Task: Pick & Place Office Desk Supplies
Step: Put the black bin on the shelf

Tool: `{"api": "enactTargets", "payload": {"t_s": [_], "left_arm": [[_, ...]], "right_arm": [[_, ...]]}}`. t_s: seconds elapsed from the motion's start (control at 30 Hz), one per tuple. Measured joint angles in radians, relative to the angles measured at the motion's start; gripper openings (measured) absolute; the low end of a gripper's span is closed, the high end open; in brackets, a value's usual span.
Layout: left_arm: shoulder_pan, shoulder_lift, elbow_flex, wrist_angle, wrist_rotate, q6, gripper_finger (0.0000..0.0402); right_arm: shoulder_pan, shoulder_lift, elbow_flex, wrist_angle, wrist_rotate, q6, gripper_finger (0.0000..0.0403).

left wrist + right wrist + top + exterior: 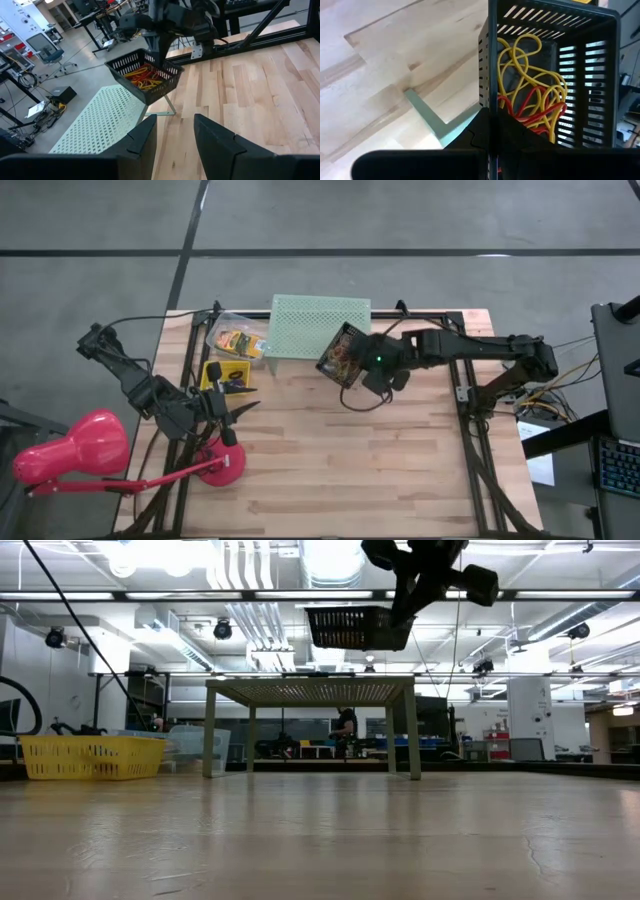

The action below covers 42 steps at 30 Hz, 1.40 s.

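Right gripper (352,366) is clamped on one wall of a small black slotted basket (342,355), holding it in the air well off the counter (400,470); wrist view shows the fingers pinching the thin wall edge-on. Basket hangs tilted, mouth tipped toward the left arm, with a tangle of yellow, orange and red rubber bands (532,92) lying against its lower side. It sits just at the front corner of the mint-green perforated stand (318,326), above the stand's top level per the low view. My read: next move is a carry or tip toward the stand or counter, and the relation that matters is basket over that stand corner, so clearance to the stand's edge and leg is tight. Basket's long axis runs roughly diagonal across the counter, away from the right arm. Left gripper (243,408) waits high near the left side, fingers apart, nothing between them, aimed at the basket. Closer to it are the yellow bin (224,375) and the clear plastic bin of yellow-orange packages (238,340). Right arm owns this move.
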Motion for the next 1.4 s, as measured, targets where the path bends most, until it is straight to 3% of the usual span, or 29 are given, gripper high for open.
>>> {"api": "enactTargets", "payload": {"t_s": [0.17,0.23,0.33,0.5,0.6,0.83,0.97,1.1,1.27,1.4], "left_arm": [[0.000,0.000,0.000,0.000,0.000,0.000,0.0133],[0.000,0.000,0.000,0.000,0.000,0.000,0.0133],[0.000,0.000,0.000,0.000,0.000,0.000,0.0133],[0.000,0.000,0.000,0.000,0.000,0.000,0.0133],[0.000,0.000,0.000,0.000,0.000,0.000,0.0133],[0.000,0.000,0.000,0.000,0.000,0.000,0.0133],[0.000,0.000,0.000,0.000,0.000,0.000,0.0133],[0.000,0.000,0.000,0.000,0.000,0.000,0.0133],[0.000,0.000,0.000,-0.001,0.000,0.000,0.0133],[0.000,0.000,0.000,-0.004,0.000,0.000,0.0133]], "right_arm": [[-0.013,0.000,0.023,-0.003,-0.044,0.020,0.0013],[-0.013,0.000,0.029,0.023,-0.044,0.131,0.0013],[-0.014,0.000,0.033,0.113,0.014,0.478,0.0013],[-0.015,0.000,0.033,0.240,0.244,1.132,0.0013],[-0.020,0.003,0.033,0.251,0.309,1.372,0.0013],[-0.044,0.013,0.033,0.270,0.350,1.803,0.0013],[-0.070,0.015,0.041,0.270,0.357,1.927,0.0013],[-0.113,0.015,0.071,0.274,0.296,1.986,0.0013],[-0.163,0.041,0.089,0.254,0.178,1.999,0.0013],[-0.175,0.074,0.089,0.241,0.159,1.999,0.0013]]}}
